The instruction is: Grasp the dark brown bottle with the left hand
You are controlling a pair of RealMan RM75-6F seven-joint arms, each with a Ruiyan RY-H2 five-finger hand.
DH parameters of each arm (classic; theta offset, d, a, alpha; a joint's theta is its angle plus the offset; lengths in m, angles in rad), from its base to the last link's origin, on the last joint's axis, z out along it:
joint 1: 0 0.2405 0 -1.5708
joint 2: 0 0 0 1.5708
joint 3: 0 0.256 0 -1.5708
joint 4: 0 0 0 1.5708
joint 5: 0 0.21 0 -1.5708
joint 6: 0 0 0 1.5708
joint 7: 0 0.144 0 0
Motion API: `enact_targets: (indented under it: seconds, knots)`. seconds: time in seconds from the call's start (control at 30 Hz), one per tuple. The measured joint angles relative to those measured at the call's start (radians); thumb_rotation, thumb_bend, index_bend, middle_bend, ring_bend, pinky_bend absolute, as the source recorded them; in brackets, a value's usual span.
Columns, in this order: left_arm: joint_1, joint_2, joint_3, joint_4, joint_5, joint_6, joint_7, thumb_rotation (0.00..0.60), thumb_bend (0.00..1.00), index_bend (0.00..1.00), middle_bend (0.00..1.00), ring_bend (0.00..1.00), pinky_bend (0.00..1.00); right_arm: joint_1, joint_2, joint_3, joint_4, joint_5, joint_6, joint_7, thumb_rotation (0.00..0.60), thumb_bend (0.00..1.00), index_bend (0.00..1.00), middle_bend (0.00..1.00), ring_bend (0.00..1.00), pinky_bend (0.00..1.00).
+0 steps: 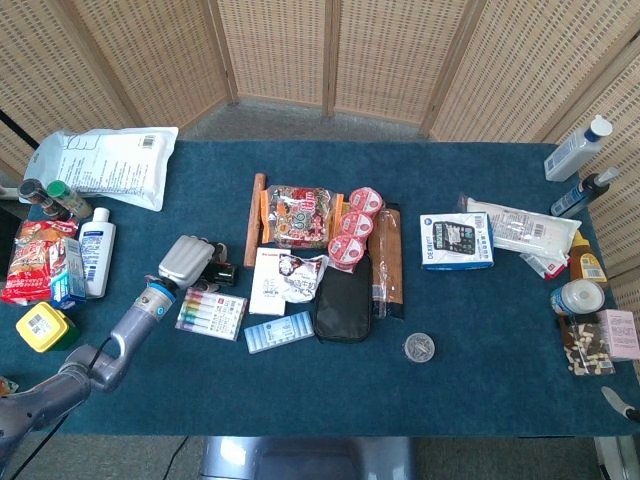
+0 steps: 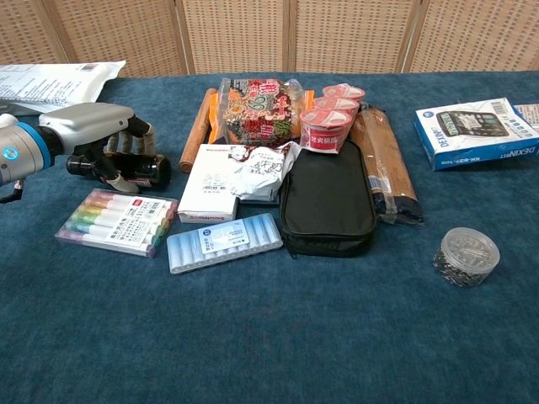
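Observation:
The dark brown bottle [image 2: 141, 170] lies on its side on the blue table [image 2: 269, 337], cap pointing left, just behind the marker pack [image 2: 114, 223]. My left hand [image 2: 94, 128] is over it with the fingers curled down around its body, gripping it. In the head view the left hand [image 1: 184, 257] covers most of the bottle [image 1: 223, 272], of which only the dark right end shows. Only a grey sliver of what looks like my right hand [image 1: 618, 401] shows at the lower right edge of that view, too little to read its fingers.
Right of the bottle lie a wooden stick [image 2: 195, 128], a white box [image 2: 215, 181], a snack bag [image 2: 257, 108] and a black pouch [image 2: 327, 200]. A blue pill strip [image 2: 224, 241] lies in front. Bottles and boxes [image 1: 70, 250] crowd the table's left edge.

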Motion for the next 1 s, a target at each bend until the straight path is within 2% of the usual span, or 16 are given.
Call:
enact_targets:
  seconds: [0.3,0.5,0.83,1.0]
  knots:
    - [0.016,0.091,-0.052,-0.15,-0.031,0.054,-0.015,0.6,0.3,0.72,0.75,0.94,0.84,0.008,-0.007,0.0,0.011,-0.006,-0.014,0.008,0.6,0.01,0.0,0.07,0.0,0.0]
    - [0.031,0.218,-0.099,-0.349,-0.048,0.112,-0.003,0.6,0.3,0.72,0.74,0.94,0.84,0.021,-0.024,-0.001,0.035,-0.009,-0.038,0.025,0.6,0.01,0.0,0.07,0.0,0.0]
    - [0.071,0.488,-0.224,-0.728,-0.113,0.209,0.011,0.6,0.29,0.7,0.74,0.93,0.84,0.057,-0.068,0.003,0.084,-0.002,-0.094,0.051,0.6,0.01,0.0,0.07,0.0,0.0]
    - [0.091,0.562,-0.269,-0.813,-0.14,0.243,-0.007,0.6,0.28,0.7,0.74,0.93,0.83,0.069,-0.073,0.007,0.088,0.007,-0.112,0.052,0.6,0.01,0.0,0.07,0.0,0.0]
